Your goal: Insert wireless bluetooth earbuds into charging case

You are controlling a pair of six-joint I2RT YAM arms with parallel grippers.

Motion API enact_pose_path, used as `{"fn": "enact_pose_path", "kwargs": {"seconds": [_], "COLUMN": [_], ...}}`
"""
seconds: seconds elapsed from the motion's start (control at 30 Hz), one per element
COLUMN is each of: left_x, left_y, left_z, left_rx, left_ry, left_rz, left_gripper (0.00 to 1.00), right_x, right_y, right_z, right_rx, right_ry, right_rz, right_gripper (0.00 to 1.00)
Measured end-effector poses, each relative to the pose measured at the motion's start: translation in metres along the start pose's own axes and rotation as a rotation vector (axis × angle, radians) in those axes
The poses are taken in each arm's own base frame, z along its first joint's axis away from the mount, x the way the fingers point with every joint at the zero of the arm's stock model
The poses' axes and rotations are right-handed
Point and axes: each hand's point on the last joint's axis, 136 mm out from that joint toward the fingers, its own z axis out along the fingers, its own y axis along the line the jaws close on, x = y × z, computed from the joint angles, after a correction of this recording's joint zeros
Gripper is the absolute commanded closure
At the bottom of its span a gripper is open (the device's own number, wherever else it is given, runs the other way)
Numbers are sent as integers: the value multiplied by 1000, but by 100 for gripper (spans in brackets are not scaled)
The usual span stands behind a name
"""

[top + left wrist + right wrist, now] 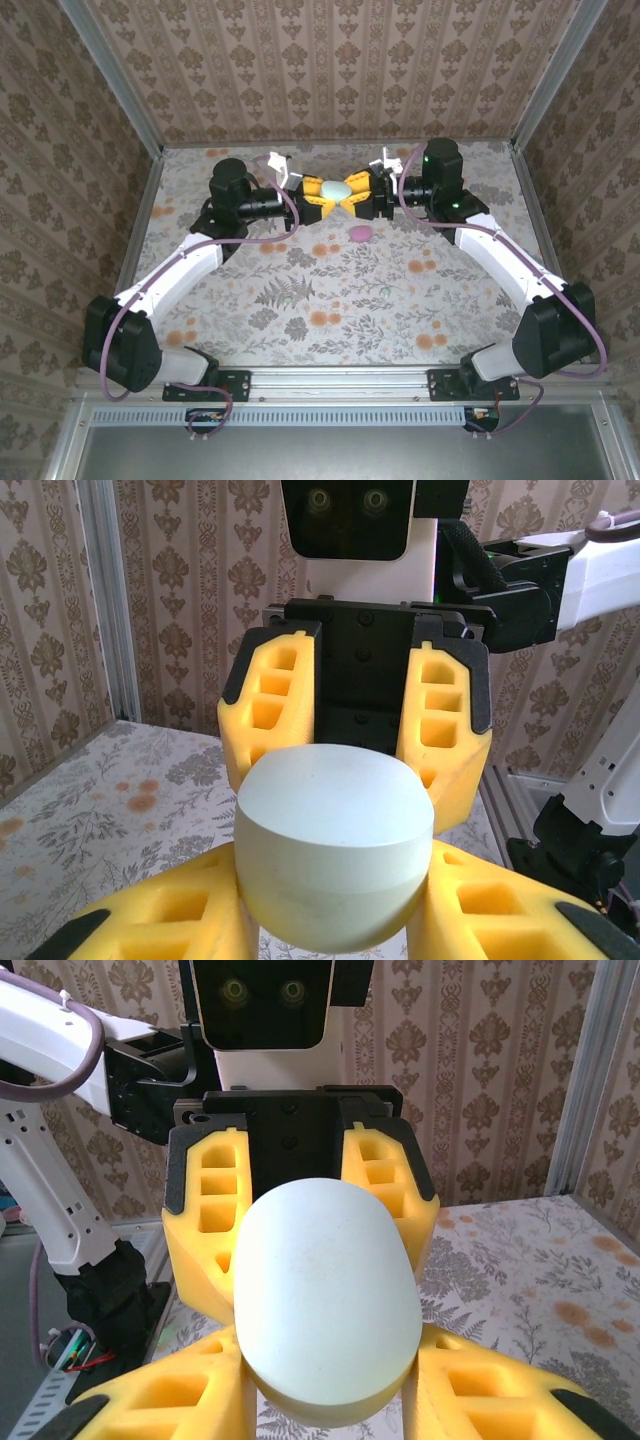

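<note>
A closed pale mint oval charging case [336, 188] hangs above the far middle of the table, caught between both grippers. My left gripper [322, 193] holds it from the left and my right gripper [352, 193] from the right. In the left wrist view my yellow foam fingers [160, 920] press both sides of the mint case [335, 850], and the right gripper's fingers [448, 730] flank it from beyond. The right wrist view shows that gripper's fingers [170, 1405] against the case [325, 1300]. The earbuds are out of view.
A pink oval case [360, 234] lies on the floral table [330, 300] just in front of the grippers. Patterned walls close in the back and sides, with metal posts at the corners. The near half of the table has free room.
</note>
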Motion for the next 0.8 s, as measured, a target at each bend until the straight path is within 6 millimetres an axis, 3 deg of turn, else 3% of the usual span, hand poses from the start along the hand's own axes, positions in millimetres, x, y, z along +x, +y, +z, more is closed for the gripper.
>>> {"fn": "enact_pose_path", "kwargs": {"seconds": [0.6, 0.8], "left_x": [-1, -1], "left_y": [-2, -2], "left_z": [2, 2], "left_rx": [7, 8], "left_ry": [-1, -1], "left_rz": [1, 2], "left_gripper": [50, 52], "right_x": [0, 0], "right_y": [2, 1], "right_z": [0, 0], "right_rx": [-11, -11], "right_ry": [-1, -3], "right_rz": [2, 0], "right_gripper": [65, 65]}}
